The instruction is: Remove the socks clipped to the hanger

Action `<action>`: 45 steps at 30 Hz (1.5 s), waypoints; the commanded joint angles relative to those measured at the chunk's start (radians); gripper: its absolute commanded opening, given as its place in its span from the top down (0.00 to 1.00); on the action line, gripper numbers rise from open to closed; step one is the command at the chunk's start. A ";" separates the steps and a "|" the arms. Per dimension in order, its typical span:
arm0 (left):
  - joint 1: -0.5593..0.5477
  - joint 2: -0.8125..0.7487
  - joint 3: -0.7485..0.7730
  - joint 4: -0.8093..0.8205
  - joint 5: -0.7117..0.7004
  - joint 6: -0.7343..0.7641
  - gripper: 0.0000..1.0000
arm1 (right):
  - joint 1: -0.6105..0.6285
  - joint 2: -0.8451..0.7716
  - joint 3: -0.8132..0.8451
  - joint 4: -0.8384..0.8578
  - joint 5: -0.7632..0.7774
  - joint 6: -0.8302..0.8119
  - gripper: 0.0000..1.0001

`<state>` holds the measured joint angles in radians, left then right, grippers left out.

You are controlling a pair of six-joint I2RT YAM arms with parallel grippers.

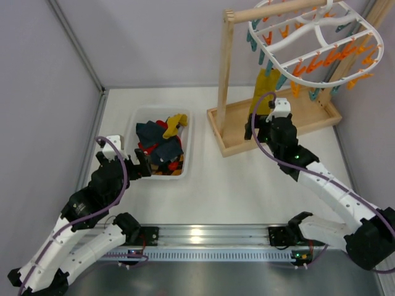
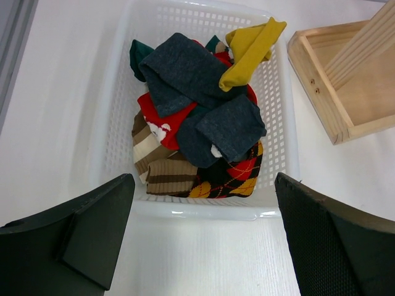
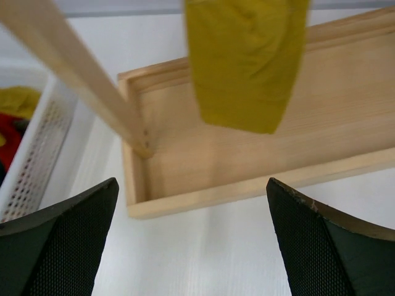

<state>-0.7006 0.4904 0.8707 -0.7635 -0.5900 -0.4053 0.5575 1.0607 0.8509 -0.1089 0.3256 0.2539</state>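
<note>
desk [image 1: 234, 191]: white, carries everything, under both hands.
wooden stand [image 1: 225, 80]: light wood, upright post and tray base; the tray lies just ahead of and below the right hand [image 1: 264, 117].
hanger [image 1: 375, 31]: white oval ring with crossbars, hung on the stand's top bar, above and beyond the right hand.
basket [image 1: 133, 123]: white perforated plastic, directly ahead of the left hand [image 1: 141, 165].
sock pile [image 2: 191, 92]: in the basket, dark grey, red, striped, argyle, one yellow on top.
right hand: fingers spread wide, gripping nothing, aimed at the tray.
left hand: fingers spread wide, gripping nothing, near the basket's near rim.
mustard sock [image 3: 247, 61]: hangs from the hanger's rim, just above and ahead of the right hand, untouched.
clothespins [image 1: 321, 61]: orange and teal, along the hanger's rim.
</note>
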 commanded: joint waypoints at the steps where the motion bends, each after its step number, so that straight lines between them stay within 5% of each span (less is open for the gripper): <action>1: 0.006 0.010 -0.003 0.046 0.013 0.019 0.01 | -0.080 0.060 -0.006 0.193 0.076 0.016 0.01; 10: 0.007 0.045 0.001 0.050 0.038 0.025 0.01 | -0.113 0.384 0.160 0.418 0.136 -0.079 0.01; 16: 0.007 0.047 -0.001 0.050 0.041 0.026 0.01 | -0.117 0.472 0.148 0.594 0.205 -0.114 0.25; 20: 0.007 0.056 0.001 0.049 0.047 0.028 0.01 | -0.122 0.481 0.136 0.555 0.383 -0.045 0.04; 27: 0.007 0.074 0.001 0.050 0.062 0.029 0.01 | -0.142 0.557 0.174 0.583 0.325 -0.080 0.03; 31: 0.007 0.073 0.001 0.049 0.061 0.031 0.01 | -0.153 0.559 0.140 0.700 0.215 -0.139 0.21; 33: 0.006 0.073 0.002 0.050 0.062 0.033 0.01 | -0.153 0.550 0.119 0.735 0.165 -0.153 0.47; 34: 0.007 0.073 0.002 0.050 0.065 0.034 0.01 | -0.154 0.545 0.099 0.765 0.141 -0.165 0.77; 36: 0.007 0.068 0.005 0.049 0.065 0.037 0.01 | -0.153 0.516 0.067 0.813 0.133 -0.171 0.97; 45: 0.007 0.082 0.056 0.052 0.107 0.004 0.01 | -0.143 0.257 -0.180 0.865 0.001 0.001 1.00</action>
<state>-0.6998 0.5560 0.8722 -0.7605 -0.5262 -0.3885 0.4141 1.4380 0.7151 0.6605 0.4114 0.1520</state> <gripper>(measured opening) 0.990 0.009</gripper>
